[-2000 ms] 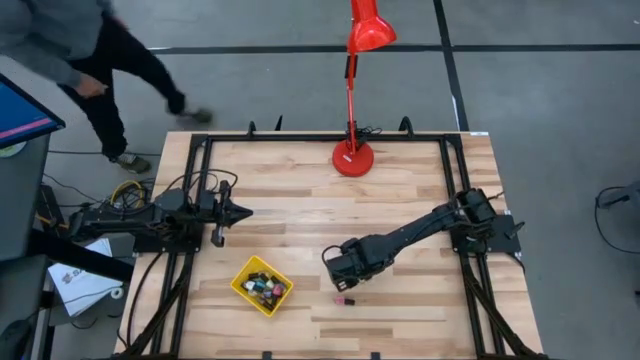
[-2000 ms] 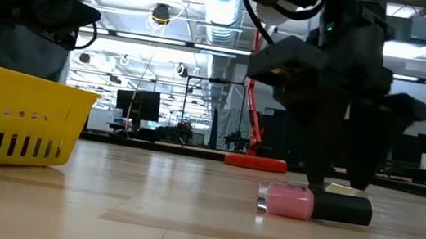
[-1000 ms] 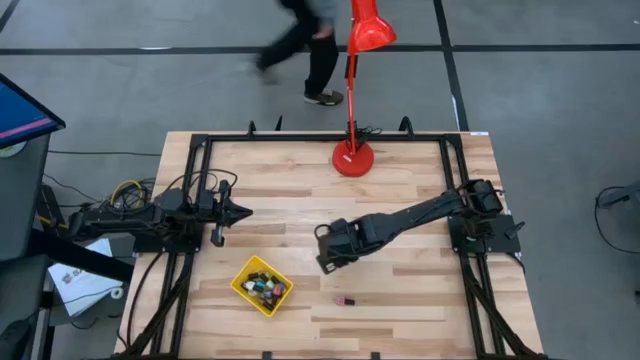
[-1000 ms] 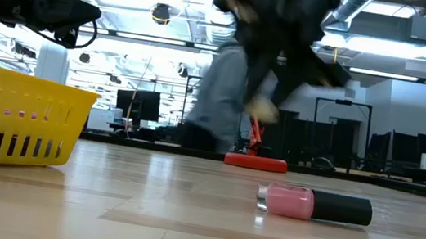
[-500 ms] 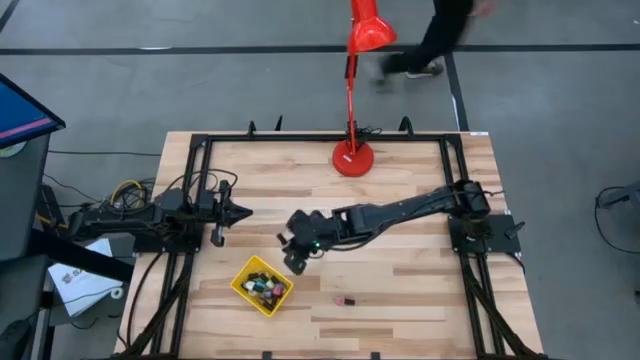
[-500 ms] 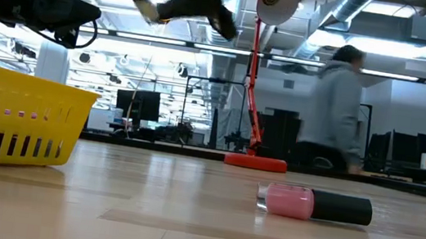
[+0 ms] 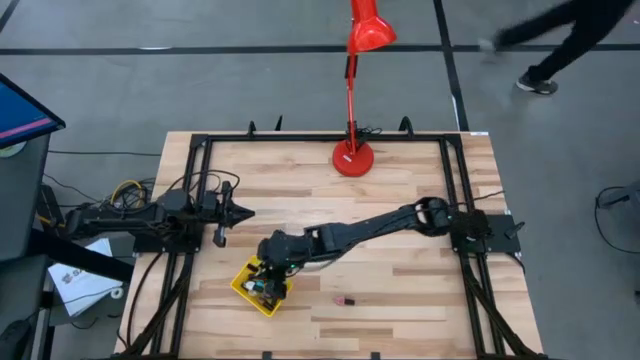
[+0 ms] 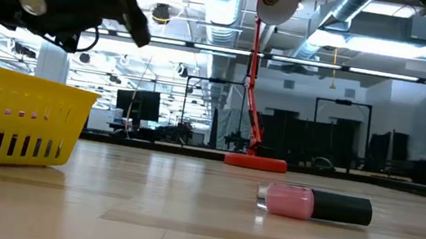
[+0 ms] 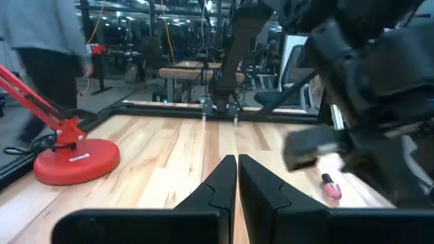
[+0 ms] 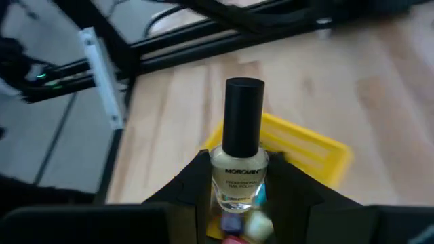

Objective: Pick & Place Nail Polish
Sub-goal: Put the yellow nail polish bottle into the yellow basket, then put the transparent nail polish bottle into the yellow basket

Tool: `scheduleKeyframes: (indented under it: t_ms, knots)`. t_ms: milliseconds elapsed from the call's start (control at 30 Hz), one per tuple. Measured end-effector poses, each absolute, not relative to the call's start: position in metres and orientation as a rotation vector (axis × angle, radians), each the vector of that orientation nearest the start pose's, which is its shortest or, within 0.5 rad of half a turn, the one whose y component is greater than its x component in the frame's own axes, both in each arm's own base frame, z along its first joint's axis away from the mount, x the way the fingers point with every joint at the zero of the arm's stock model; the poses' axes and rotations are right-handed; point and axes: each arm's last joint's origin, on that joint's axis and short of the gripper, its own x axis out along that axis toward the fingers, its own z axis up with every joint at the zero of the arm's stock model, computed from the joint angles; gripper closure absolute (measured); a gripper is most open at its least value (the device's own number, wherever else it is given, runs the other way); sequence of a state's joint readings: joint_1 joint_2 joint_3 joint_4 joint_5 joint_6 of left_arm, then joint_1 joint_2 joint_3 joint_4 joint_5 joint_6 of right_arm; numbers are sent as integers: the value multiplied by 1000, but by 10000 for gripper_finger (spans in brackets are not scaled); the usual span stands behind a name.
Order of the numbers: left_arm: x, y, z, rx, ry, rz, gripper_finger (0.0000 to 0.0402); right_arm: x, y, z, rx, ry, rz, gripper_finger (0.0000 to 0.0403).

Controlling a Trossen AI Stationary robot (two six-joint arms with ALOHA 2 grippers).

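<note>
The nail polish shows as three lots. A pale bottle with a black cap sits in my right gripper, which hangs over the yellow tray at the table's near left. Several small bottles lie in that tray. A pink bottle with a black cap lies on its side on the wood, also seen as the pink bottle to the tray's right. My left gripper waits shut at the left, level, touching nothing. My right gripper pinches the pale bottle's glass body between its two fingers, one on each side. The black cap sticks out beyond the fingertips. The fingers slant down from the table's right side. The bottle is lifted clear, above the tray's bottles.
A red desk lamp stands on its round base at the far middle of the table. Black frame rails run along the table's sides. A person walks on the floor beyond the far right corner.
My right gripper has swept from the table's middle toward the left edge and a little nearer, rolling its wrist, and now hangs over the yellow tray with the pale bottle. The pink bottle has stayed where it lay. A person has walked rightward behind the table.
</note>
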State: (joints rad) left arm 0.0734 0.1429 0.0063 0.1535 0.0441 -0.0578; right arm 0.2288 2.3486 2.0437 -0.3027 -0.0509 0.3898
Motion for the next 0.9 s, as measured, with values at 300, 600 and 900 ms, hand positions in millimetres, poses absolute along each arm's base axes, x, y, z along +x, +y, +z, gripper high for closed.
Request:
scheduleKeyframes:
  t_ms: [300, 600, 900]
  knots:
    - [107, 7, 169, -58, -15, 28, 389, 529, 119, 216, 327, 693, 188, 306]
    - [106, 7, 178, -242, -118, 14, 389, 523, 122, 210, 253, 767, 202, 260]
    - [105, 6, 190, -346, -233, -17, 389, 524, 121, 210, 249, 765, 203, 229]
